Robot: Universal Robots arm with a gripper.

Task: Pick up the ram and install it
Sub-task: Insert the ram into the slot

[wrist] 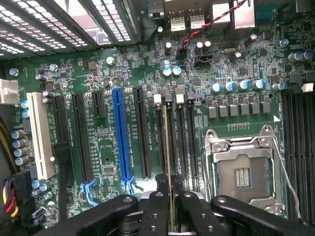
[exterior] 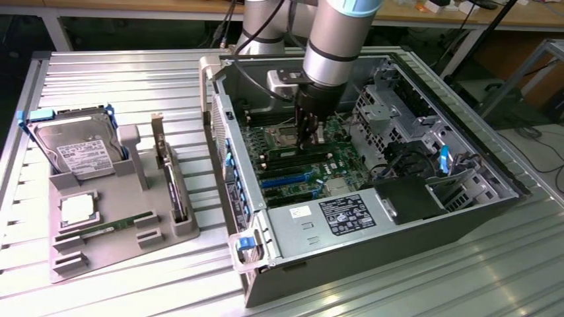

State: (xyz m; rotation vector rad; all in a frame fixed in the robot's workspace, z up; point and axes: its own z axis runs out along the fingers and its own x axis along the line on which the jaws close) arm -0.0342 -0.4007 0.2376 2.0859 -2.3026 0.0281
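Right, clamping one ram (wrist: 167,142) in the gripper (wrist: 170,183), pressing in from either side with two black fingers (wrist: 156,206), nearly closed with just the thin stick between them. Holding it upright on edge, lengthwise over a bank of four memory slots (wrist: 180,137); not managing to tell whether seated or merely touching. Spotting just beside that bank one empty processor socket (wrist: 242,172), ringed by a metal frame. Passing to the other side of the bank, across the green motherboard (wrist: 123,69): counting one blue expansion slot (wrist: 119,137), four black ones around it, one of them short, then one white slot (wrist: 39,135) farthest out. Catching one red-and-black twisted wire (wrist: 211,22) at the board's far end. Pulling back to the exterior view: reaching straight down with one arm (exterior: 339,39) into one open computer case (exterior: 379,251), keeping low over the board. Finding well apart, toward the exterior view's left, one grey tray (exterior: 123,254) carrying one hard drive (exterior: 75,148), one square silver processor (exterior: 78,208) and one expansion card (exterior: 168,175) standing on edge. Seeing one ribbed metal table (exterior: 115,79) under everything.
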